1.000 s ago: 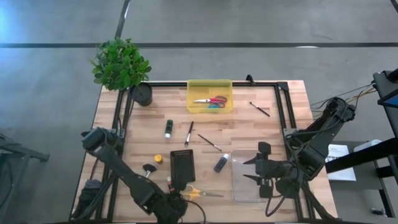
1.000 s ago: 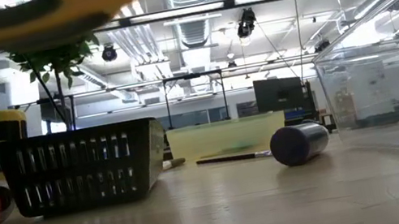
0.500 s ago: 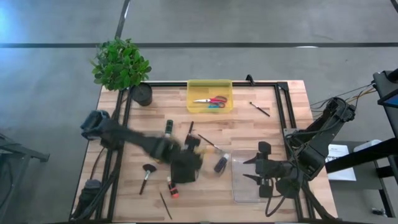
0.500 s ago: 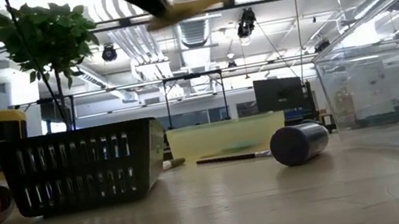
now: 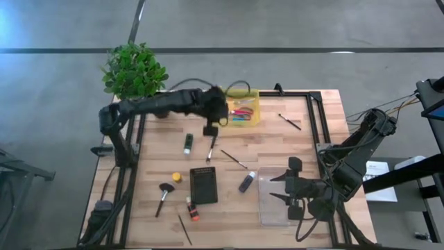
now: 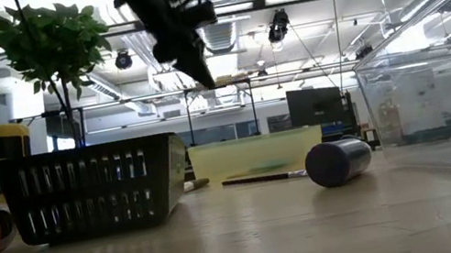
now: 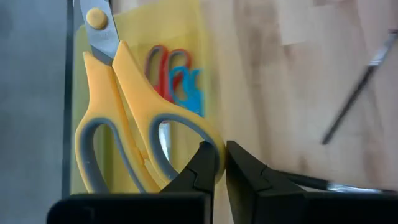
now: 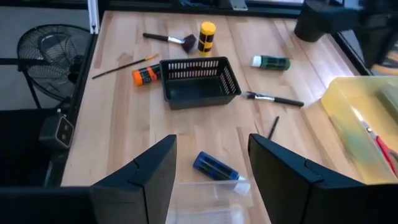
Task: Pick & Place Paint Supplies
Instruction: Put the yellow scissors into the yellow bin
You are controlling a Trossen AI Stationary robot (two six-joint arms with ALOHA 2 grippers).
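Observation:
My left gripper point(image 5: 220, 114) hangs over the near left part of the yellow tray point(image 5: 244, 96) at the far edge, shut on yellow-handled scissors point(image 7: 118, 118). Red and blue scissors point(image 5: 239, 113) lie in the tray. On the wood lie a green tube point(image 5: 188, 143), thin brushes point(image 5: 211, 148) point(image 5: 234, 159) point(image 5: 290, 121), a blue-purple tube point(image 5: 246, 182), a yellow tube point(image 5: 176, 178), a wide brush point(image 5: 164, 196) and an orange-red tube point(image 5: 191, 210). My right gripper point(image 5: 284, 187) stands open over the clear box point(image 5: 277, 208), holding nothing. My left gripper pinches the outer rim of one yellow handle loop point(image 7: 208, 140) between its two fingers. It comes slanting down from the table's left. The scissors are lifted clear above the tray, with pivot and blades pointing away from the fingers.
A black basket point(image 5: 204, 185) stands in the middle near part of the table. A potted plant point(image 5: 135, 69) and a dark pot point(image 5: 159, 105) stand at the far left corner. One more thin brush point(image 5: 183, 229) lies near the near edge.
My left gripper has swung fast from the table's near left edge up and toward the far edge, over the basket, to the yellow tray. It stayed shut and carried the yellow scissors along, clear of the table, and its wrist has rolled.

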